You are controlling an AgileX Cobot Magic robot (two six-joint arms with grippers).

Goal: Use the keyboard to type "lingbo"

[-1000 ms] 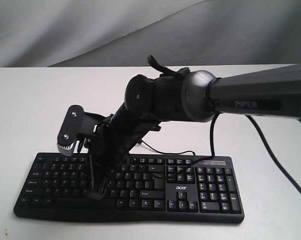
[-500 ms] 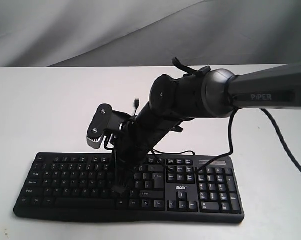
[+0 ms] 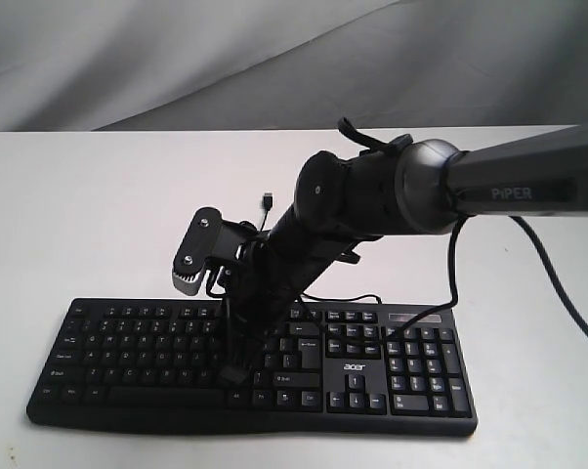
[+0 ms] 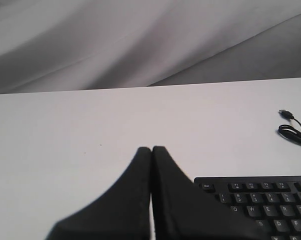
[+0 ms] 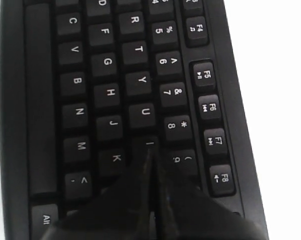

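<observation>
Over the letter block of the keyboard (image 3: pixel 392 381), the right gripper (image 3: pixel 231 373) changes place. One second back its tip stands nearer the keyboard's Esc end. Half a second back it is further toward the number-pad end. Now it sits at almost that same spot, with no real travel since. The sideways move looks finished and the arm is settling.

In the right wrist view the pincer's two fingers are pressed together into a single point with nothing between them. The tip lies at the I key (image 5: pixel 149 143), next along the row from U (image 5: pixel 145 112) and one row back from K (image 5: pixel 116 158). I cannot tell whether the tip touches the key or presses it down.

Judgement: I is the second letter of "lingbo", so the step in hand is probably the press on I. N (image 5: pixel 79 111) would follow, two rows nearer the keyboard's front edge and slightly back toward the Esc end, a short hop.

The left gripper (image 4: pixel 151 150) has its fingers together and holds nothing. It sits off the keyboard's Esc corner, clear of all keys, apparently idle.

The keyboard lies flat on the white table (image 3: pixel 79 215). Behind its back edge the cable loops away to a loose USB plug (image 3: pixel 267 200).
</observation>
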